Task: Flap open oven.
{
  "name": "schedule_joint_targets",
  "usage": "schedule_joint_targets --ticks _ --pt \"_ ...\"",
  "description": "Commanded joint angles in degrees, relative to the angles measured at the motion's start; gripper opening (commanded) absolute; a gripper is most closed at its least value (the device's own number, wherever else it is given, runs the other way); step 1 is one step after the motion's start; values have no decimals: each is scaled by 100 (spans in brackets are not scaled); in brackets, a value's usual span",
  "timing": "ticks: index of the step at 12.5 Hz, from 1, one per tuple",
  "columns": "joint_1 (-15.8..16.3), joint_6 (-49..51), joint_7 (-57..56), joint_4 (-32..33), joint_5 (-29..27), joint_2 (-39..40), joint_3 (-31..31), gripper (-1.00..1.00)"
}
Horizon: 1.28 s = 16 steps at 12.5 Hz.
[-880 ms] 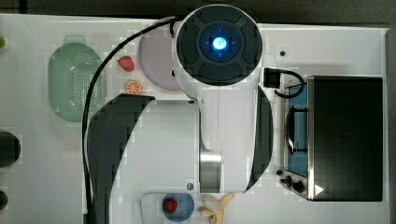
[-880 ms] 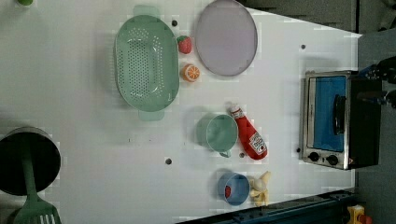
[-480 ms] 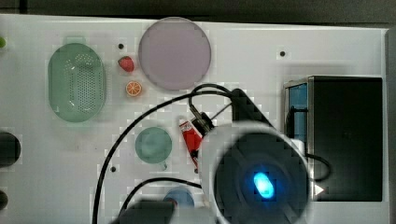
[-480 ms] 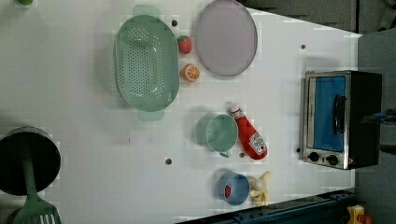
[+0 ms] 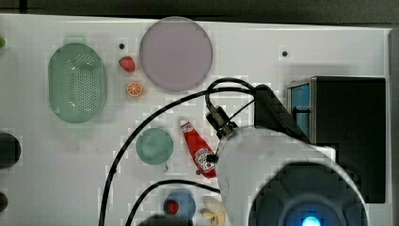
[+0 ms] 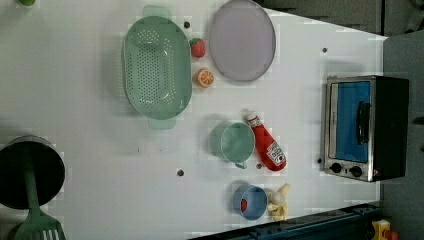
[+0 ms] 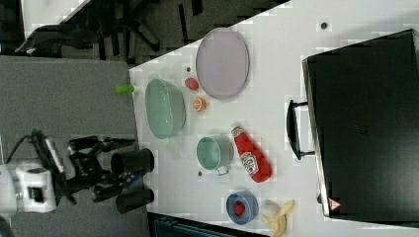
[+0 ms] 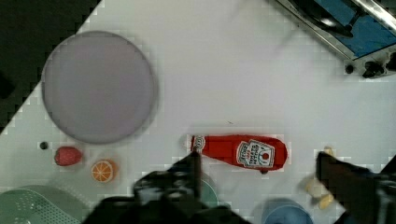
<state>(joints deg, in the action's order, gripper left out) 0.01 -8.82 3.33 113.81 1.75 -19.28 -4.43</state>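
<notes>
Oven (image 5: pixel 346 136) front partly behind arm (image 5: pixel 282 179), top view's blue bowl (image 5: pixel 181 203) cropped

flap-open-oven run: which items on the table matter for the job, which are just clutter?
For the job:
- oven, door shut
- door handle
- gripper, fingers apart, nothing between them

Clutter:
- ketchup bottle
- green cup
- green colander
- purple plate
- strawberry
- orange slice
- blue bowl
- banana

matt black oven (image 6: pixel 367 127) casing, brushed silver metal front, glossy blue glass door. smooth white table (image 6: pixel 90 125), perforated green plastic colander (image 6: pixel 156 67), shiny red ketchup bottle (image 6: pixel 265 148), matt lilac plate (image 6: pixel 242 40).
</notes>
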Motion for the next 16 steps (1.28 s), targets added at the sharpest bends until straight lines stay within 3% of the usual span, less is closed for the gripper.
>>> schedule_joint_targets --ticks 1,3,4,7,10,16 --pt "-68 86 -180 92 9 117 17 -9" --pt "-89 86 -181 135 10 119 -24 -56" --pt "-112 85 -186 180 12 126 -73 -65" --pt "-197 54 -960 325 14 180 -324 -65" --pt "-315 -169 -2773 463 19 357 -758 -65" --pt "-451 -1546 -6640 819 19 948 -1660 -65"
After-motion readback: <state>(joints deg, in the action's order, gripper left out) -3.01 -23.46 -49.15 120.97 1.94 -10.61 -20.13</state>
